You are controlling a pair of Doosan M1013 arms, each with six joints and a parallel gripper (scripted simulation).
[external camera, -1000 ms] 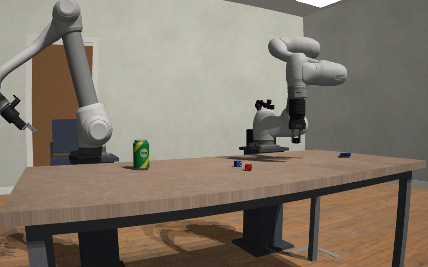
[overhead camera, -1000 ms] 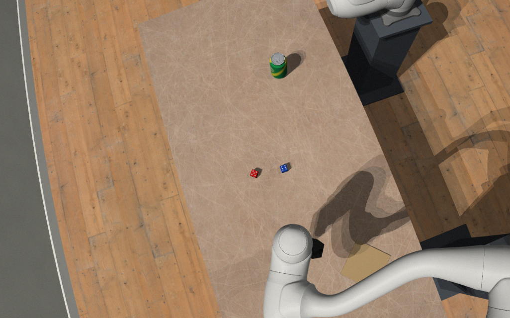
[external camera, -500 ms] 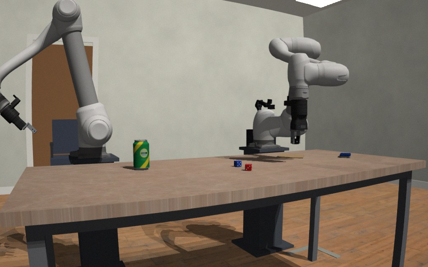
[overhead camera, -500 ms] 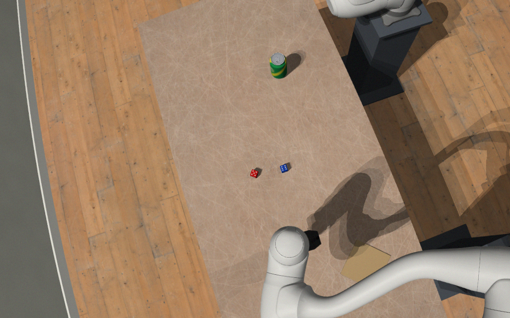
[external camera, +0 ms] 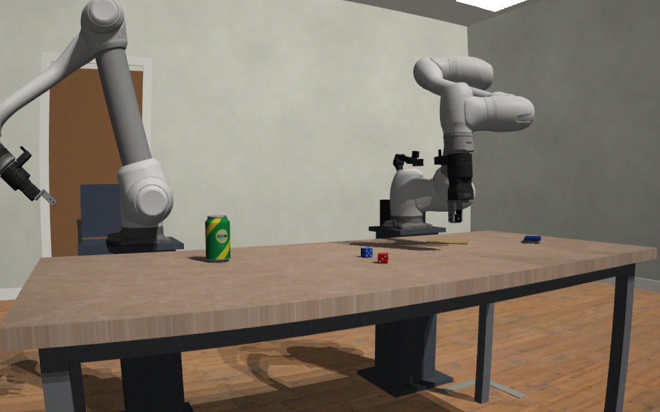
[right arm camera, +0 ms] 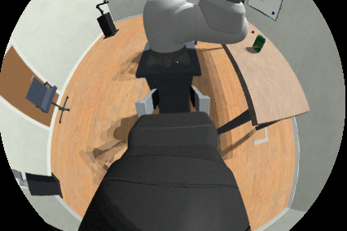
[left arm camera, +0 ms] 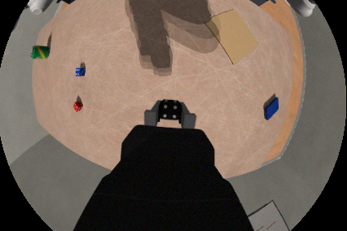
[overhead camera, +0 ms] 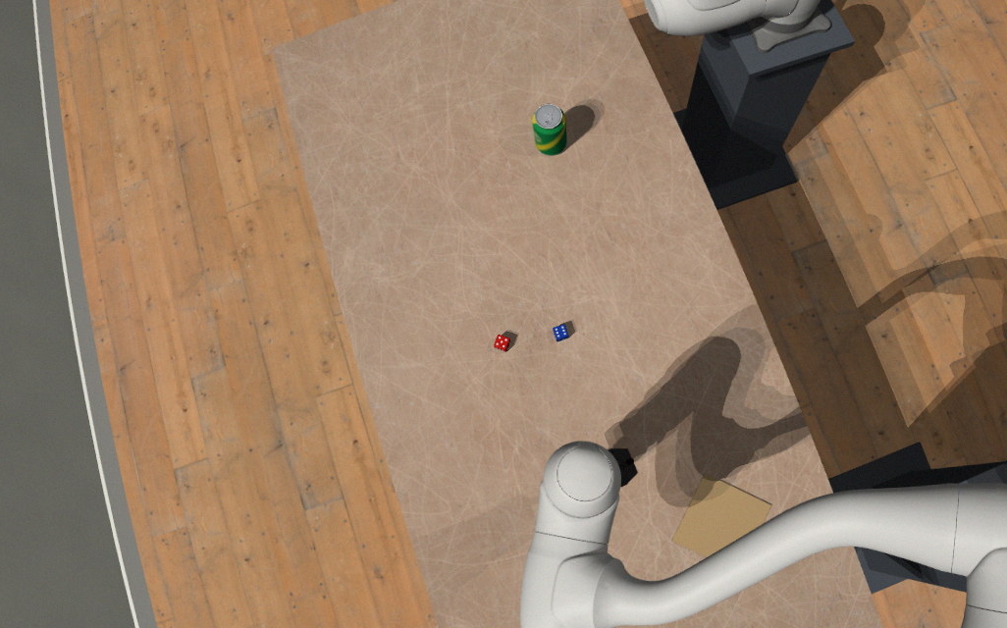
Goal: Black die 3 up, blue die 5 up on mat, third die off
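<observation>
My left gripper (external camera: 455, 217) (left arm camera: 169, 107) points down above the table, shut on the black die (left arm camera: 170, 107). A face with 4 pips faces the left wrist camera. The blue die (overhead camera: 560, 333) (external camera: 366, 252) (left arm camera: 80, 71) lies flat on the table with 6 on top. The red die (overhead camera: 502, 342) (external camera: 383, 257) (left arm camera: 77, 106) lies near it with 5 on top. Both are off the tan mat (overhead camera: 725, 514) (external camera: 448, 241) (left arm camera: 238, 37), which carries no die. In the top view the left arm hides its gripper's fingers. My right gripper (external camera: 49, 197) (right arm camera: 173, 93) is open and empty, away from the table.
A green and yellow can (overhead camera: 550, 136) (external camera: 217, 237) (left arm camera: 40, 52) (right arm camera: 259, 43) stands upright on the table, away from the dice. A flat blue block (external camera: 532, 238) (left arm camera: 271, 108) lies beyond the mat at the table's other end. The left arm's shadow falls partly over the mat.
</observation>
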